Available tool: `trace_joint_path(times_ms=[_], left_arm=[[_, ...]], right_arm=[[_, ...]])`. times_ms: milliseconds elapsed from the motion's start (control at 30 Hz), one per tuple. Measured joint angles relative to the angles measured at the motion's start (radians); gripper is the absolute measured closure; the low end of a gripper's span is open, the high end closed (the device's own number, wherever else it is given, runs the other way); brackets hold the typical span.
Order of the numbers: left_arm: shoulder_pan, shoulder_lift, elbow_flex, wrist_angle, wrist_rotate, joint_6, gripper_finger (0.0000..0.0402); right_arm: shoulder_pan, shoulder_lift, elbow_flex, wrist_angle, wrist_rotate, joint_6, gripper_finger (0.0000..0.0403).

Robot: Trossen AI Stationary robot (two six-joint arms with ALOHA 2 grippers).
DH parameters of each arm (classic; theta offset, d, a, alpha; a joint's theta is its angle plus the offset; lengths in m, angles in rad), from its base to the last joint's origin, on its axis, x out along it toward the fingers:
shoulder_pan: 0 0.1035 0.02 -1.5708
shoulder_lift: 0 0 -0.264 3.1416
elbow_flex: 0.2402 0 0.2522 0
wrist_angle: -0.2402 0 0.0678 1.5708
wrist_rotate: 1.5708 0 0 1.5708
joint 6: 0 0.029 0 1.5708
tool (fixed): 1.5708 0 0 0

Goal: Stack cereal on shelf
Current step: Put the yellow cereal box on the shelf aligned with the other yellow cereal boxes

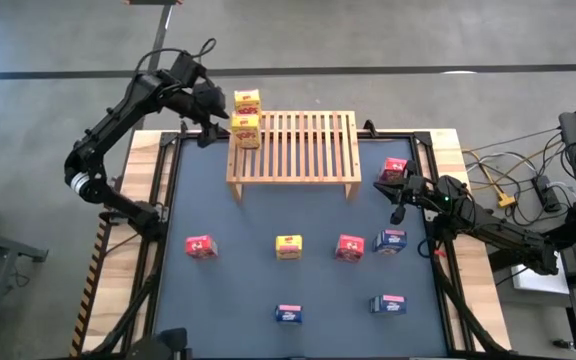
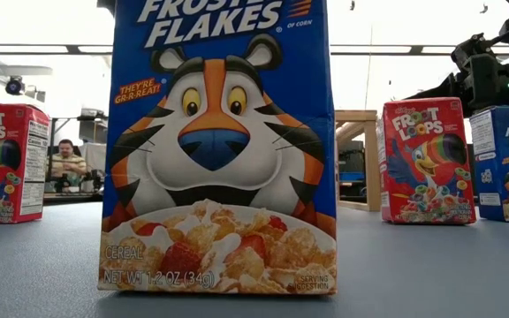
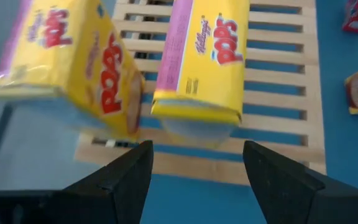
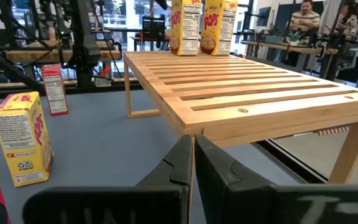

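Observation:
The wooden slatted shelf point(image 1: 293, 150) stands at the table's far middle. Two yellow cereal boxes point(image 1: 247, 101) point(image 1: 245, 131) stand side by side on its left end; they also show in the left wrist view point(image 3: 204, 56) point(image 3: 73, 62). My left gripper point(image 1: 220, 115) point(image 3: 197, 149) is open just left of them and touches neither. My right gripper point(image 1: 398, 190) point(image 4: 192, 162) is shut and empty at the shelf's right end, beside a red box point(image 1: 395, 168) that stands on the table.
On the table's near half stand a red box point(image 1: 200, 246), a yellow box point(image 1: 289, 246), a red box point(image 1: 349, 247) and three blue boxes point(image 1: 391, 241) point(image 1: 289, 314) point(image 1: 389, 304). The nearest blue box point(image 2: 219, 146) fills the low view. People sit beyond the table.

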Motion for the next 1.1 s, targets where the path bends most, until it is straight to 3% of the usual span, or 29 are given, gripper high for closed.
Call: trace_joint_path(times_ms=[367, 533, 767, 1100], left_arm=[[0.001, -0.193, 0.0, -0.038, -0.035, -0.063, 0.0168], [-0.007, -0.318, -0.061, -0.053, 0.06, -0.122, 0.0168], [-0.117, -0.575, -0.319, 0.027, 0.095, -0.266, 0.0168], [-0.479, -0.885, -0.756, 0.508, 0.061, -0.606, 0.0168]], right_arm=[[0.0, 0.0, 0.0, 0.0, 0.0, 0.0, 0.0394], [0.0, 0.0, 0.0, 0.0, 0.0, 0.0, 0.0394], [0.0, 0.0, 0.0, 0.0, 0.0, 0.0, 0.0394], [0.0, 0.0, 0.0, 0.0, 0.0, 0.0, 0.0394]])
